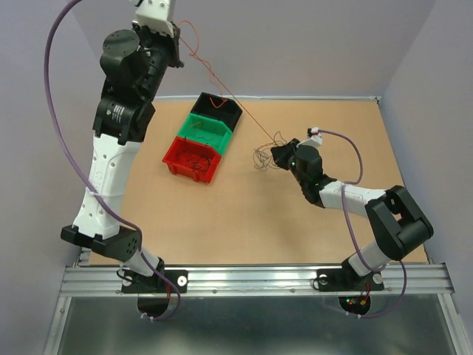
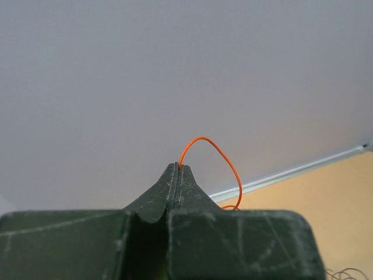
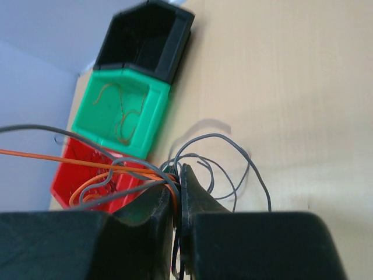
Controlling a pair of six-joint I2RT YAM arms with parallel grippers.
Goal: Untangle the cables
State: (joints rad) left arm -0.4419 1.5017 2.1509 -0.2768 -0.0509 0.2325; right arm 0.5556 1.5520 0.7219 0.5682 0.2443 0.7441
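Thin cables [image 1: 264, 151] are stretching between both grippers above the table [image 1: 244, 222].
One orange strand [image 1: 229, 92] is running taut from the grey-and-brown clump, right of the green bin [image 1: 214, 137], up to the raised left gripper [image 1: 177, 46], which is pinching its looped end. The right gripper [image 1: 278, 154], reaching low, is clamping the clump itself.
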